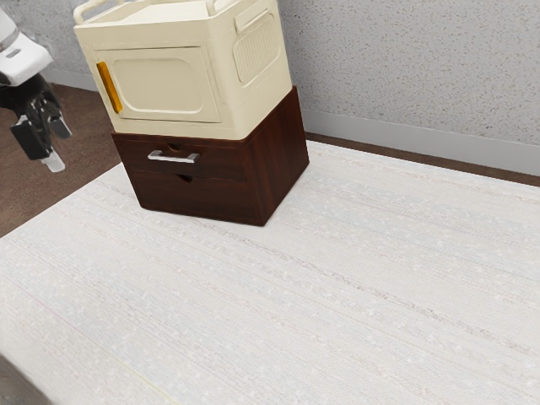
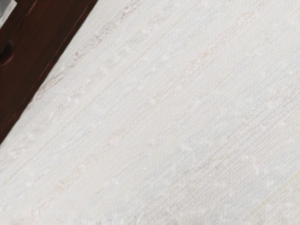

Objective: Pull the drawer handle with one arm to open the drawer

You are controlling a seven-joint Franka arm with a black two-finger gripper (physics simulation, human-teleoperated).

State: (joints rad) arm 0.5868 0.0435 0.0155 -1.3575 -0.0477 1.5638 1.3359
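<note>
My gripper (image 1: 59,146) hangs in the air at the exterior view's upper left, its two fingers apart and nothing visible between them. Some distance off, the dark brown drawer unit (image 1: 283,156) stands on the table, with a silver bar handle (image 1: 173,158) across its upper drawer front. Both drawer fronts look flush with the unit. In the wrist view, part of the brown unit (image 2: 28,61) crosses the upper left corner, along with a bit of the silver handle (image 2: 5,10).
On top of the drawer unit rests a cream cabinet (image 1: 169,80) with an orange handle (image 1: 110,87) on its door. The whitish table (image 1: 337,287) extends in front and to the exterior view's right. A speckled grey wall (image 1: 422,76) rises behind.
</note>
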